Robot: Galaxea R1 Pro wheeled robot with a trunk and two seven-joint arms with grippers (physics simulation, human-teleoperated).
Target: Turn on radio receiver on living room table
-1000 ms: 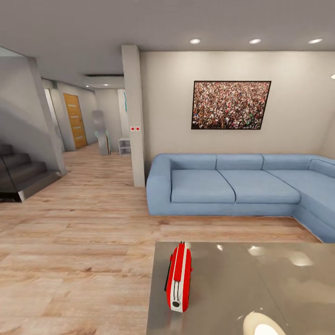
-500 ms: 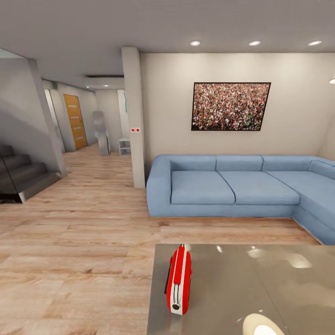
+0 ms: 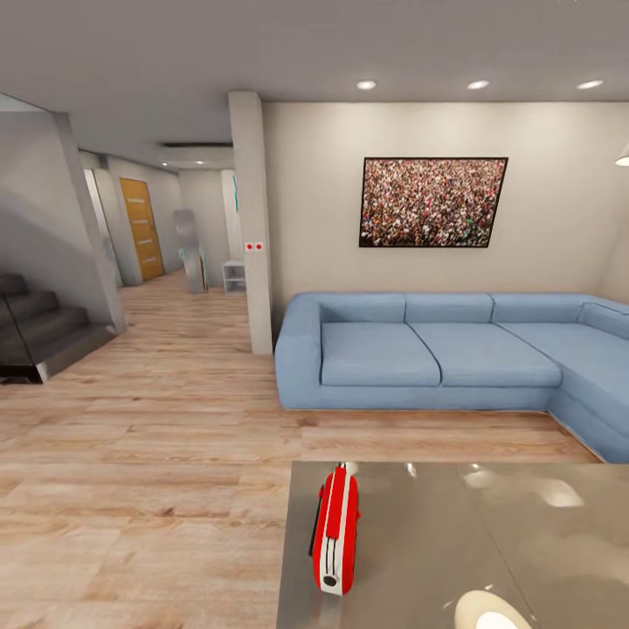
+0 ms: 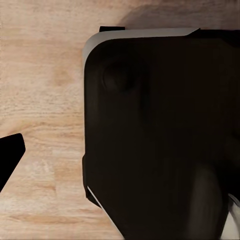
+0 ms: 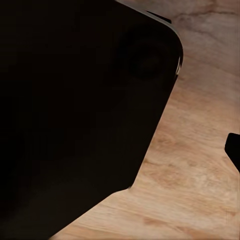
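Note:
The red radio receiver [image 3: 335, 531] stands upright on its thin edge near the left end of the table [image 3: 454, 542], its white side trim facing me and a slim dark handle on its left. The table's glossy grey top runs off the lower right of the head view. In the left wrist view a dark wedge [image 4: 10, 157] at the picture's edge hangs over wooden floor beside the robot's dark base [image 4: 160, 135]. The right wrist view has a similar wedge [image 5: 234, 150] next to the base [image 5: 75, 100]. Neither view tells how the jaws stand.
A blue corner sofa [image 3: 437, 349] stands beyond the table, across a strip of wooden floor [image 3: 140, 489]. A white pillar [image 3: 252, 218] rises left of the sofa, and dark stairs [image 3: 35, 332] are at far left. A round white glare [image 3: 489, 610] lies on the table's near edge.
The whole head picture has slid down slightly, so the camera has moved. The radio stays in the same place on the table.

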